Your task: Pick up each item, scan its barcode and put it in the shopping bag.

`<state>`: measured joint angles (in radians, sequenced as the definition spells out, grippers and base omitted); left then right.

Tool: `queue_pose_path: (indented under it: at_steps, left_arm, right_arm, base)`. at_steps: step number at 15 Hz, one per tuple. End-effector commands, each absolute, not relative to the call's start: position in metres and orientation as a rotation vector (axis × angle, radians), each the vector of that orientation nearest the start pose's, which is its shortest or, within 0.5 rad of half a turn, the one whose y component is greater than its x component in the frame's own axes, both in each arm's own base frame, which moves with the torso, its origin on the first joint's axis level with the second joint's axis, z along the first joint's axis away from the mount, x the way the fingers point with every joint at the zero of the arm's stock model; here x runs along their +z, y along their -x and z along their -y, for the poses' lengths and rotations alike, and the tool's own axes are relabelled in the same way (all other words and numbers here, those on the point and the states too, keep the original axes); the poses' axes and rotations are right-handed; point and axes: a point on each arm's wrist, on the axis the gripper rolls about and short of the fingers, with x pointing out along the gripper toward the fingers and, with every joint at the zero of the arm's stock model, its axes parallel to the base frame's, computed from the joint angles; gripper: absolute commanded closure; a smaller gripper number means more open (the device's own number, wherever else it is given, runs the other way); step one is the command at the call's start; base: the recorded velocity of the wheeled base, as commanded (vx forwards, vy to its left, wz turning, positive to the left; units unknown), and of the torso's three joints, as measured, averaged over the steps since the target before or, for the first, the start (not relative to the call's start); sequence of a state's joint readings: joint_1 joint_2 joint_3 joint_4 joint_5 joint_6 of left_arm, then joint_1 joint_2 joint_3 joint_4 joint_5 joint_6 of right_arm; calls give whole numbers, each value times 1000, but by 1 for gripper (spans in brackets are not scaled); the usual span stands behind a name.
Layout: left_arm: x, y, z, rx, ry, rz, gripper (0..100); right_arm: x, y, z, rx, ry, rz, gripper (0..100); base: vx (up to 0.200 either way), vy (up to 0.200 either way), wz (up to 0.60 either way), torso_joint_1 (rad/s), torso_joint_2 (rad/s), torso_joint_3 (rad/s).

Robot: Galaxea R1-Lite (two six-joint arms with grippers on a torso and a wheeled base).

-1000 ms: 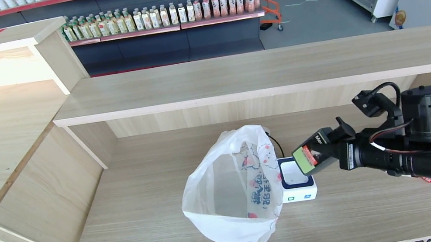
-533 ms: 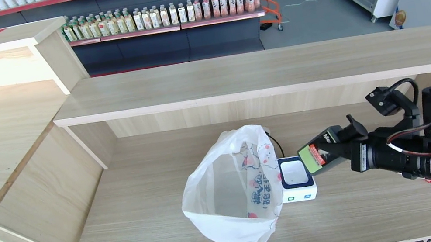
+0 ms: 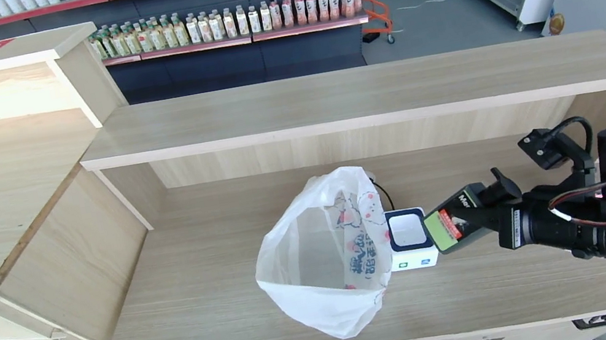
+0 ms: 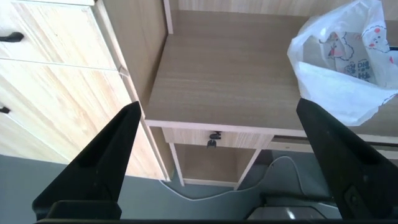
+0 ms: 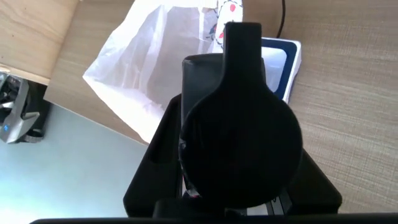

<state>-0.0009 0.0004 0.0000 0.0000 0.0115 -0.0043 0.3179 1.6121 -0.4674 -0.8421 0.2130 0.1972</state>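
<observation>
Grips a dark box [image 3: 456,219] in the right pincer [image 3: 479,206], clamped by its rear half, leaving the green-and-red end face bare. Holds it low over the bench [image 3: 207,299], tilted nose-down and just beside the scanner [image 3: 407,229], most likely to turn a printed side toward the scanner's glass; cannot tell where the barcode sits, nor whether box and scanner touch. Reads as the scanning step, with bagging yet to come. Finds the shopping bag [image 3: 318,254] slumped but open-mouthed against the scanner's other side, handy for a short carry across once the code has read; makes out nothing inside it. Hangs the left pincer [image 4: 219,109] off the bench's near edge, fingers spread wide and holding nothing, well apart from the bag, probably parked clear of the right arm's path. Calls for care at the drop: thin plastic, likely to fold under a box landing on the rim, so better entered over the middle of the mouth.
</observation>
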Motion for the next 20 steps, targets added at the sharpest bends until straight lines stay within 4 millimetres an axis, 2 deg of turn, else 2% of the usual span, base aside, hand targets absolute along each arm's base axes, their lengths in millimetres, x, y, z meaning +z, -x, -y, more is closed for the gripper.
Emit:
queue_pose_path:
  at_steps: [1, 4, 7, 8, 10, 14, 15, 18, 20]
  left_arm:
    - [75, 23, 0, 11, 5, 0, 0]
    - [75, 23, 0, 11, 5, 0, 0]
    - [75, 23, 0, 11, 5, 0, 0]
    - [75, 23, 0, 11, 5, 0, 0]
    - [75, 23, 0, 11, 5, 0, 0]
    - [75, 23, 0, 11, 5, 0, 0]
    - [75, 23, 0, 11, 5, 0, 0]
    - [75, 23, 0, 11, 5, 0, 0]
    - [75, 23, 0, 11, 5, 0, 0]
  right_arm:
    - [137, -240, -85, 505, -175, -375, 100]
    - [127, -257, -92, 512, -169, -407, 100]
    - [104, -286, -108, 529, -96, -449, 100]
    - [103, -287, -108, 530, -91, -451, 100]
    - [77, -309, -126, 574, 36, -439, 100]
    - [57, -329, -169, 636, 94, -399, 100]
    - [50, -341, -185, 626, 131, -372, 100]
    - [32, -352, -207, 638, 216, -351, 100]
    - [25, -356, -211, 644, 243, -344, 100]
  base:
    - [0, 200, 0, 17, -2, -2]
    - [0, 0, 0, 0, 0, 0]
    - [0, 0, 0, 0, 0, 0]
    - [0, 0, 0, 0, 0, 0]
    - [0, 0, 0, 0, 0, 0]
    - [0, 0, 0, 0, 0, 0]
    - [0, 0, 0, 0, 0, 0]
    - [0, 0, 0, 0, 0, 0]
    - [0, 0, 0, 0, 0, 0]
